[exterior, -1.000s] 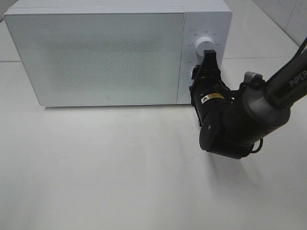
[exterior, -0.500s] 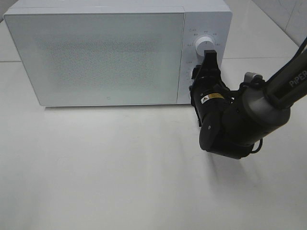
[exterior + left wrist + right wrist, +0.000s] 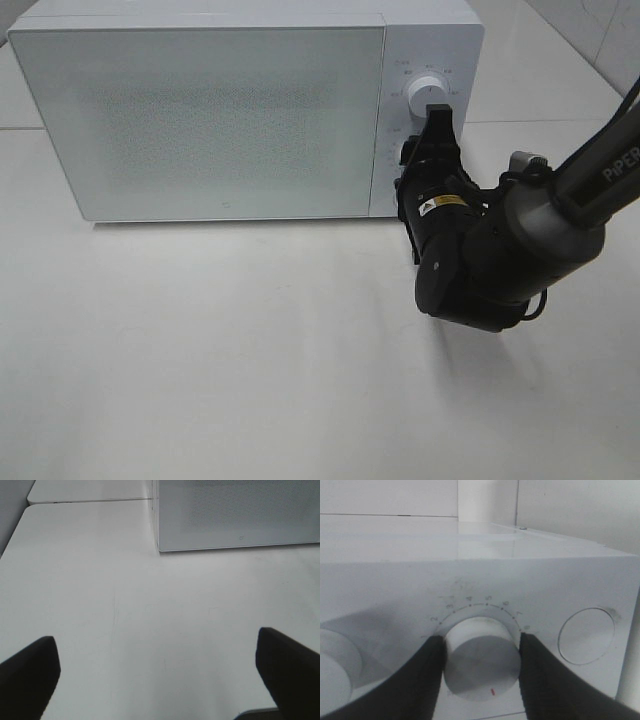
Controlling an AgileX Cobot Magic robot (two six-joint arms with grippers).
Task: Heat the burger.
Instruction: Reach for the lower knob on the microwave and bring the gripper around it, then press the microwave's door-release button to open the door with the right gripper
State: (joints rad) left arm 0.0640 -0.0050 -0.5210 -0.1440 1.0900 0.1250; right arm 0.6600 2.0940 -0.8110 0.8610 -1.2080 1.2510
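Note:
The burger is hidden; the white microwave has its frosted door shut. My right gripper reaches to the control panel and is shut on the lower timer dial, one dark finger on each side of it. The upper dial is free just above the top finger. My left gripper hangs open over the bare table in front of the microwave's left corner, with nothing between its fingers; it does not show in the high view.
A round button sits beside the gripped dial on the panel. The white table spreads in front of the microwave. The right arm's bulky wrist hangs over the table by the microwave's right front corner.

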